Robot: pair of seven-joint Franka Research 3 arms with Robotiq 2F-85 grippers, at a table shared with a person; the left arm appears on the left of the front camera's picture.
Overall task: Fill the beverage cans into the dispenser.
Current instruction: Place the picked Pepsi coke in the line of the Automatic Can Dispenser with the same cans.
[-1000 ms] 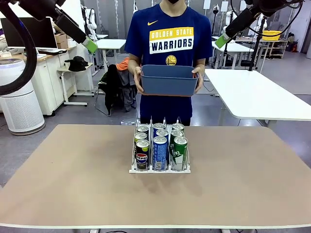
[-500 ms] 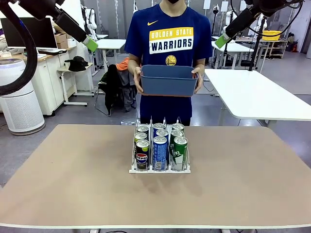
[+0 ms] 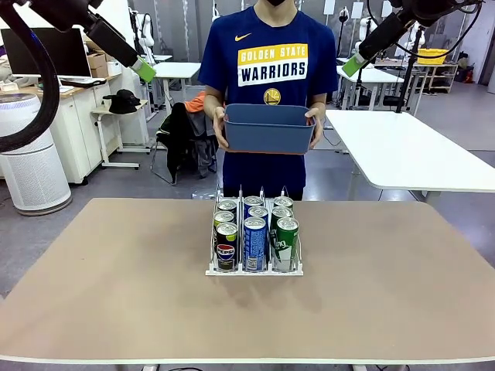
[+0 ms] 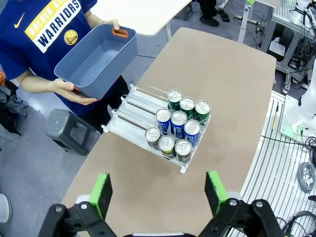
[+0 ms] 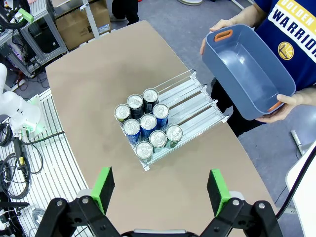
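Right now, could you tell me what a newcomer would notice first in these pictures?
Probably the dispenser at mid-table, its three lanes packed with nine beverage cans: black on the robot's left, blue in the middle, green on the right. Behind it, a person holds an empty blue-grey bin at the far edge, while both grippers hang open high above, left gripper and right gripper.

Black, blue and green silver-topped beverage cans (image 3: 254, 236) stood in the clear, white-based dispenser (image 3: 254, 270); the bin (image 3: 268, 127) was blue-grey

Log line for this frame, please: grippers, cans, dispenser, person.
left gripper open, raised | right gripper open, raised | nine beverage cans in dispenser, three per lane | person holds empty blue bin behind table
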